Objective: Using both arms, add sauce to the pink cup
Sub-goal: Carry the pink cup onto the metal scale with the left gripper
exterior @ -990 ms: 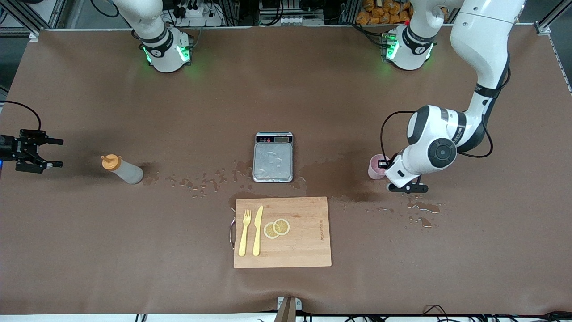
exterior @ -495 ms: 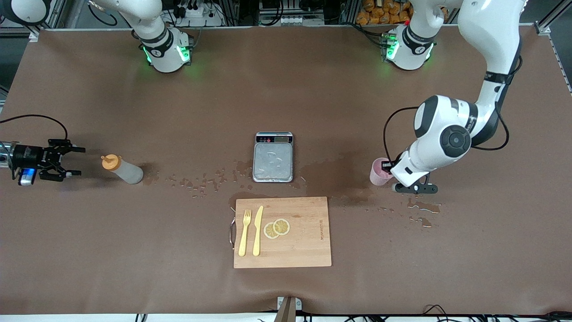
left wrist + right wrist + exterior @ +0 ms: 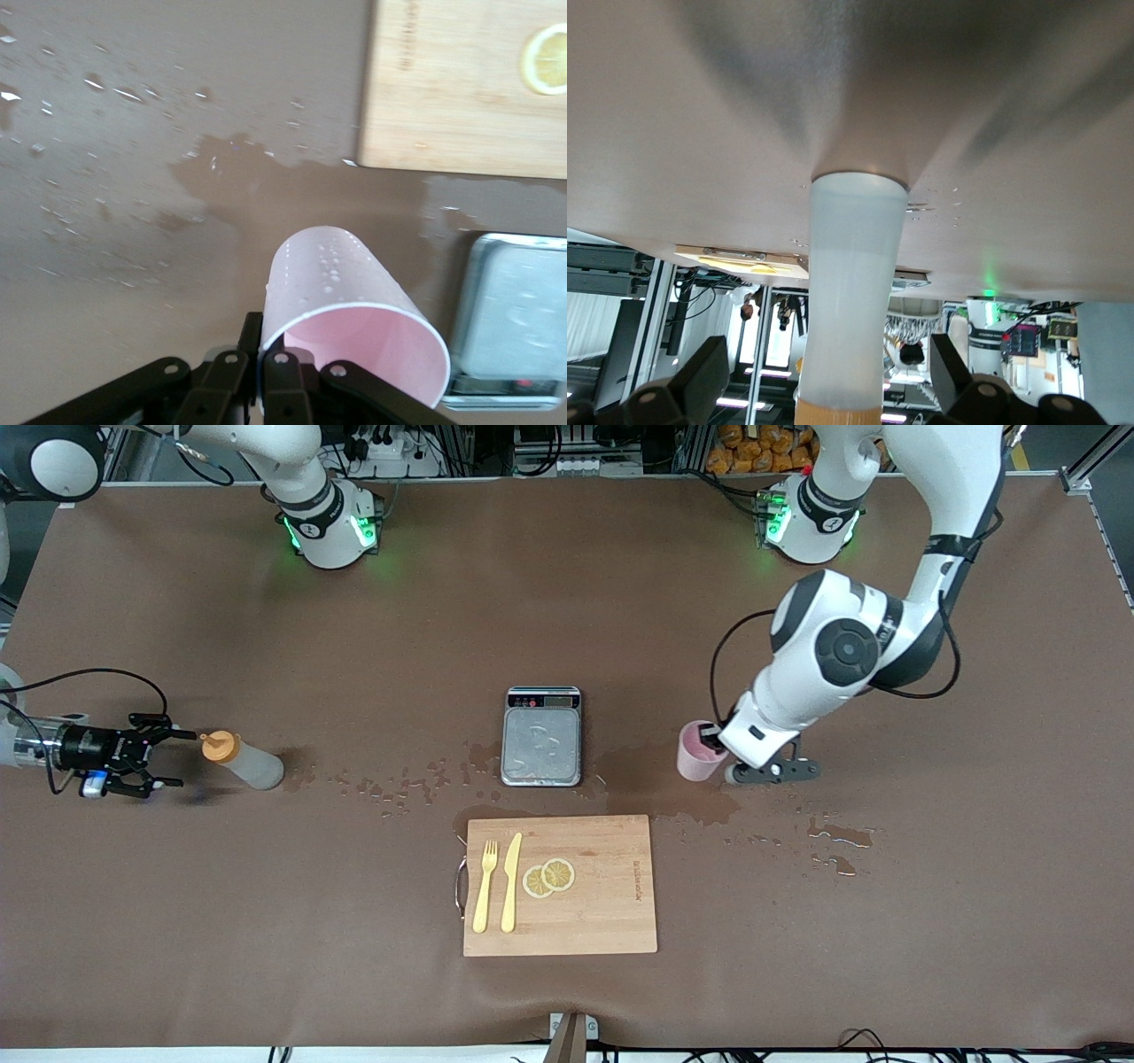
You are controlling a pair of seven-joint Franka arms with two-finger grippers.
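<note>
The sauce bottle (image 3: 241, 761), greyish-white with an orange cap (image 3: 219, 746), stands on the table toward the right arm's end. My right gripper (image 3: 177, 759) is open at cap height, its fingertips level with the cap. In the right wrist view the bottle (image 3: 850, 292) stands between the spread fingers (image 3: 700, 372). My left gripper (image 3: 713, 740) is shut on the rim of the pink cup (image 3: 696, 754) and holds it well above the table, off to the side of the steel scale (image 3: 541, 735). In the left wrist view one finger (image 3: 254, 341) is outside the cup (image 3: 341, 288), the other inside.
A wooden cutting board (image 3: 560, 884) with a yellow fork (image 3: 484, 886), a yellow knife (image 3: 511, 881) and lemon slices (image 3: 548, 877) lies nearer to the front camera than the scale. Wet patches and droplets (image 3: 399, 784) spread over the brown table on both sides of the scale.
My left gripper has carried the pink cup toward the scale. My right gripper has moved in from the table's end up to the bottle's cap, still open.
</note>
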